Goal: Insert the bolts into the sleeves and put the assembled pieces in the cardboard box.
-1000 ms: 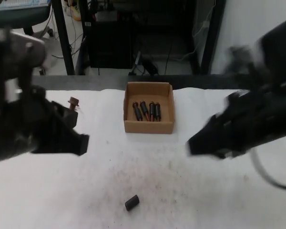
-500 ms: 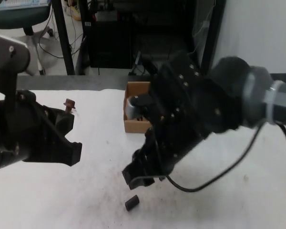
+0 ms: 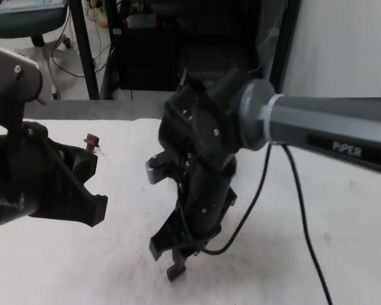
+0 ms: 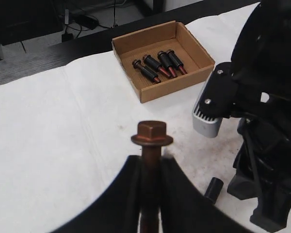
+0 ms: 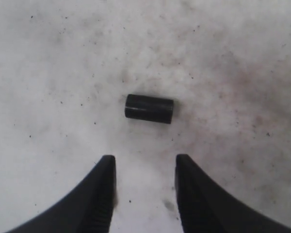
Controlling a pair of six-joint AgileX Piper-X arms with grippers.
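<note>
My left gripper (image 4: 149, 167) is shut on a copper-coloured bolt (image 4: 151, 141), hex head up, held above the white cloth at the left of the bench; the bolt (image 3: 91, 141) pokes out over the left arm in the high view. A short black sleeve (image 5: 149, 108) lies on its side on the stained cloth, just ahead of my right gripper (image 5: 144, 167), whose fingers stand open and apart from it. In the high view the right gripper (image 3: 168, 249) hangs right over the sleeve (image 3: 175, 272) near the front edge. The cardboard box (image 4: 161, 60) holds several assembled pieces (image 4: 157, 65).
The right arm (image 3: 206, 146) stretches across the middle of the bench and hides the box in the high view. White cloth (image 3: 305, 222) covers the bench, with a dirty patch around the sleeve. Black frame posts and cables stand behind the bench.
The right arm has swung from the right side across the bench and down over the black sleeve. The left arm with the bolt has barely shifted.
</note>
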